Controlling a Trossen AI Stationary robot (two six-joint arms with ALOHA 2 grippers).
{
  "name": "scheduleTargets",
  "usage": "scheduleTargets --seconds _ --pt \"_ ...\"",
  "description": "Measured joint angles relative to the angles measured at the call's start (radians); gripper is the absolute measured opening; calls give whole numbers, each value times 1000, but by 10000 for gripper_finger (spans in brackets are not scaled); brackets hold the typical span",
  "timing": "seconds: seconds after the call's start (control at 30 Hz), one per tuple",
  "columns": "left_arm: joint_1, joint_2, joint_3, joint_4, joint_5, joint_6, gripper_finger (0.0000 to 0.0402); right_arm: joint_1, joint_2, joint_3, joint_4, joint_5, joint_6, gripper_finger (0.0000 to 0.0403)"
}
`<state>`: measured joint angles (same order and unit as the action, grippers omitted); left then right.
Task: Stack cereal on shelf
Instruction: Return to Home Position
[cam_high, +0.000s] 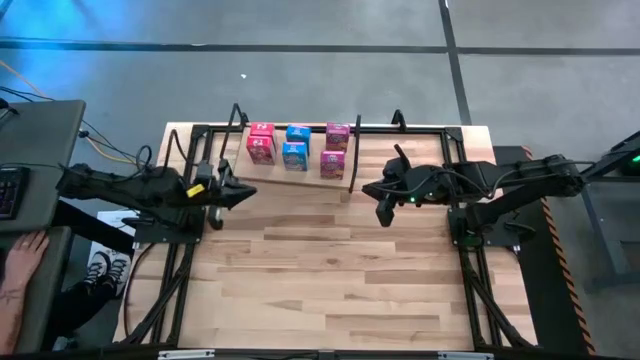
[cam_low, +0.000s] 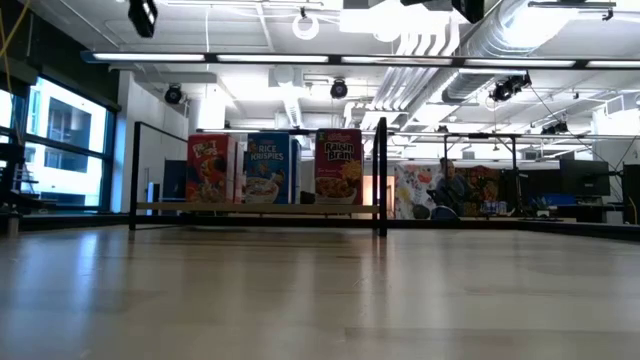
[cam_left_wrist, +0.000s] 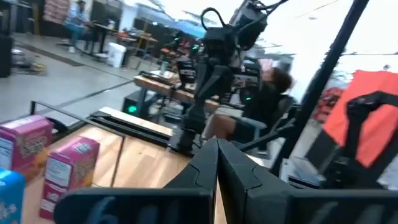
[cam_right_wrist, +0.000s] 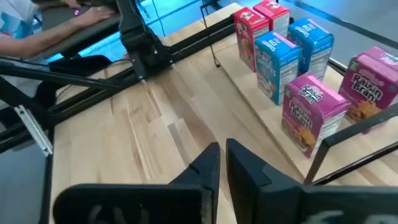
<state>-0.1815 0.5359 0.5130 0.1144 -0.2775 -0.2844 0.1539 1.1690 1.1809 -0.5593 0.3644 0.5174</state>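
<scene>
High view, red, blue and magenta cereal boxes paired upright on shelf, left hand and right hand apart.

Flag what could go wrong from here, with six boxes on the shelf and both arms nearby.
The right gripper hangs close to the shelf's right end rail; a swing toward it could jolt the frame and tip boxes.
The front Raisin Bran box stands near the board's front edge by that rail, so a knock might push it off.
The left gripper sits near the other end: same risk.
</scene>
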Motion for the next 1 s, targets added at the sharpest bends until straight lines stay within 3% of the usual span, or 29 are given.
scheduleTargets --seconds 0.3,0.67,1.0 --pt "80 -265 -205 37 135 -24 0 -2 -14 0 -21 -33 -110 7" --pt "85 -511 -428 73 193 -81 0 -2 -14 0 -84 -118 -24 0" --pt "86 -532 -501 72 196 -62 0 -1 -13 -1 -158 -183 0 0"
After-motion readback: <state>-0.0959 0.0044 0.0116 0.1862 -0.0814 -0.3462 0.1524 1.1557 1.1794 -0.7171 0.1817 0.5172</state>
